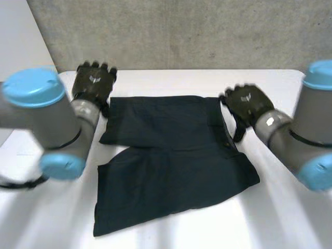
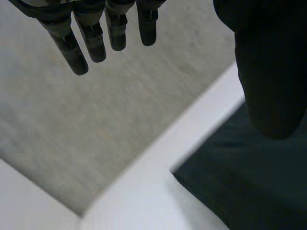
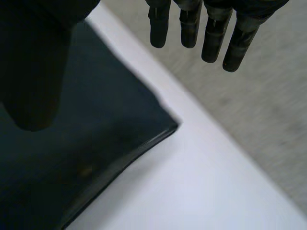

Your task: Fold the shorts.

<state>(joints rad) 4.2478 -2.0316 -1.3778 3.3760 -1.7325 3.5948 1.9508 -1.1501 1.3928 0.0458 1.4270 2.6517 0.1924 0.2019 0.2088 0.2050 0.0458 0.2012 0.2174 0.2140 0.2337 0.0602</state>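
Dark shorts (image 1: 171,155) lay spread at the middle of the white table (image 1: 290,207). The left hand (image 1: 93,82) was at their far left corner and the right hand (image 1: 248,104) at their far right corner. Each had straight fingers (image 2: 91,40), apart from the thumb, holding nothing.

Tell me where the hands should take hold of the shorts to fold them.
I'd pinch the shorts at their two far corners from above: the left hand at the leg corner, the right hand at the waistband corner. Both corners lie flat and free on the table, each by an open hand.
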